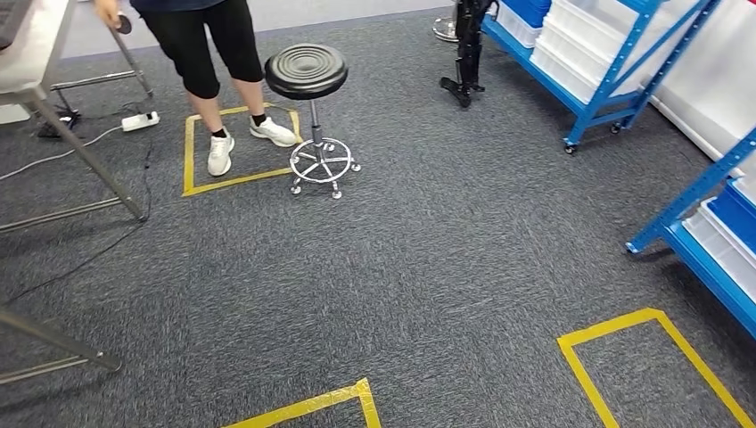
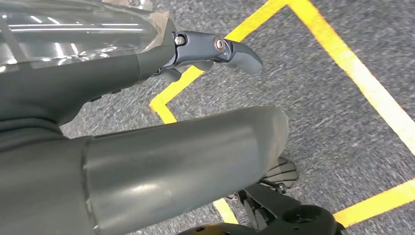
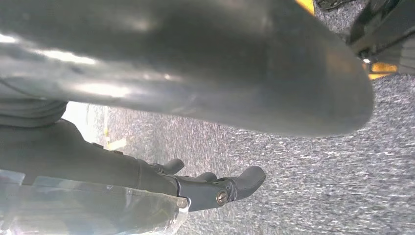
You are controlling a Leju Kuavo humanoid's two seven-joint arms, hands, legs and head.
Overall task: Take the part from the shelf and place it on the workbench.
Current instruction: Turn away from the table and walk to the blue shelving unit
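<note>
The part is somewhere I cannot place from here; whether it lies in 1 of the bins on the shelves, I cannot tell. The blue shelf stands at the far right, carrying white bins and a blue bin at its far end. A second blue shelf sits nearer on the right, also with a white bin and a blue one on it. The counter, a metal one on slanted legs, is at the far left, well apart from both shelves.

My left hand hangs over the grey carpet. Its dark fingers are loosely stretched and stand clear of the thick grey thumb, with nothing between them. My right hand hangs the same way: its fingers are a little curled, apart from its thumb, holding nothing.

A person in dark trousers and white shoes stands at the far left inside a square of yellow tape, just beside the counter. A black round stool on a chrome wheeled base stands right of that person, its base on the square's corner. A white power strip lies on the carpet under the counter. A black stand rises beside the far shelf. 2 more yellow tape outlines mark the carpet near me, 1 to the right and 1 in the middle.
</note>
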